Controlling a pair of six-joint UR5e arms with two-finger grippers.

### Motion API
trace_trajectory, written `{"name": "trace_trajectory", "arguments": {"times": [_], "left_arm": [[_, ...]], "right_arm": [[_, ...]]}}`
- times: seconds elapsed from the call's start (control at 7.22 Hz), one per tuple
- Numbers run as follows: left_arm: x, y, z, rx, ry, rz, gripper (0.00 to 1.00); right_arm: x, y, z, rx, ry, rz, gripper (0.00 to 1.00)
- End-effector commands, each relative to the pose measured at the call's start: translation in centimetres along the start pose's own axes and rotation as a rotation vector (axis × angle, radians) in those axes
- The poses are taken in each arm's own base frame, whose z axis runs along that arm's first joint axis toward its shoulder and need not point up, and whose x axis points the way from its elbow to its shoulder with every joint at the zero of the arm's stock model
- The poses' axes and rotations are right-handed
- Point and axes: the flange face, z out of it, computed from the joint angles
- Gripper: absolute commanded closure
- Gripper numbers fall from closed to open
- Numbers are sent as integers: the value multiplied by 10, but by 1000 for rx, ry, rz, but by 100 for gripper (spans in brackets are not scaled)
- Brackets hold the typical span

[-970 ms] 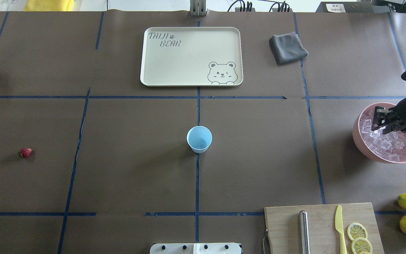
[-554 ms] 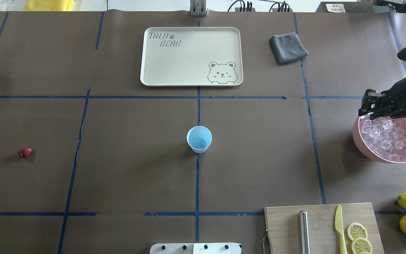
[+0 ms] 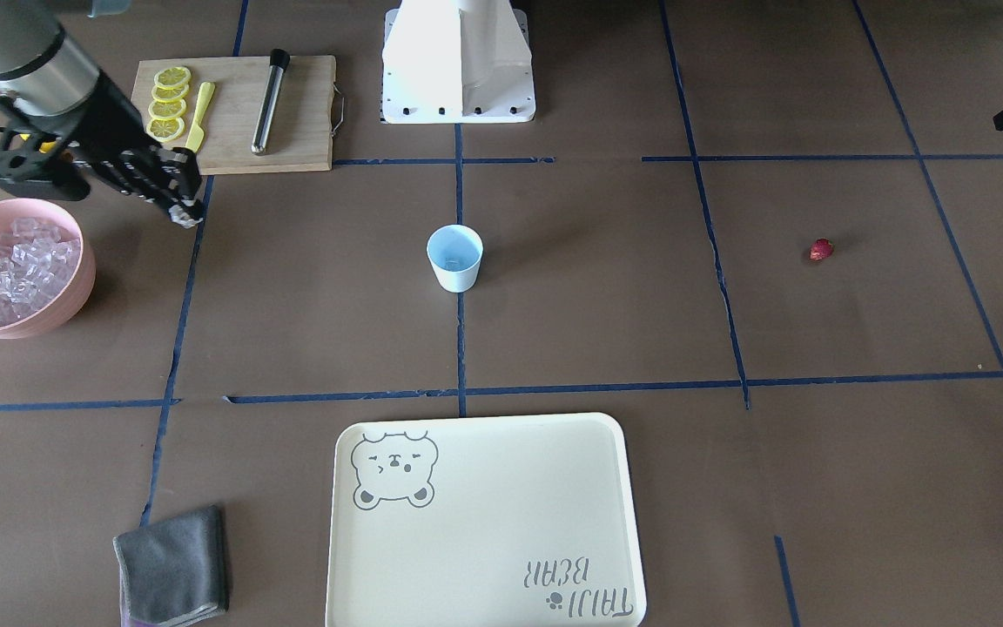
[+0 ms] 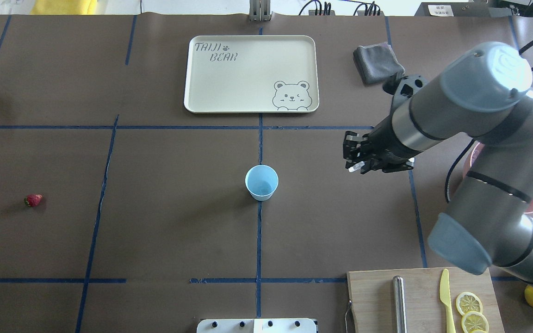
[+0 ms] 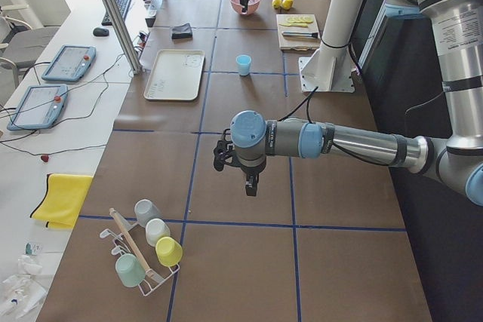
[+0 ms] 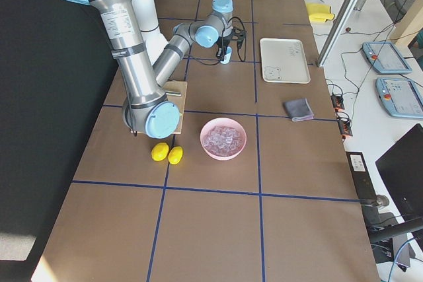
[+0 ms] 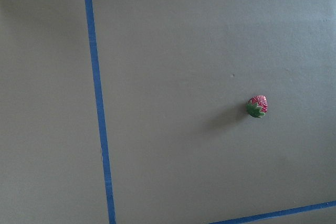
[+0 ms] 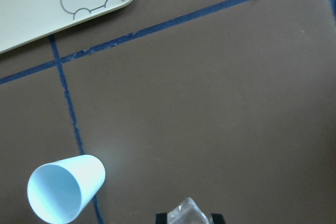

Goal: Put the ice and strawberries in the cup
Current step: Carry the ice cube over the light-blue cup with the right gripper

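Tabletop cup (image 4: pixel 261 182), seemingly empty.

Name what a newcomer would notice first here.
The right arm fills the overhead view's right side; its right gripper hangs between the pink bowl and the cup, shut on one ice cube. The cup stands upright at the centre of the table. A lone strawberry lies far off on the robot's left.
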Motion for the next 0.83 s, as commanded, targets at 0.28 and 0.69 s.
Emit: {"name": "trace_trajectory", "arguments": {"times": [0.28, 0.69], "left_arm": [[-4, 0, -5, 9, -95, 15, 0], [-2, 0, -6, 12, -95, 19, 0]], "right_arm": [[-131, 26, 68, 41, 27, 70, 96], [-143, 36, 117, 43, -5, 66, 78]]}}
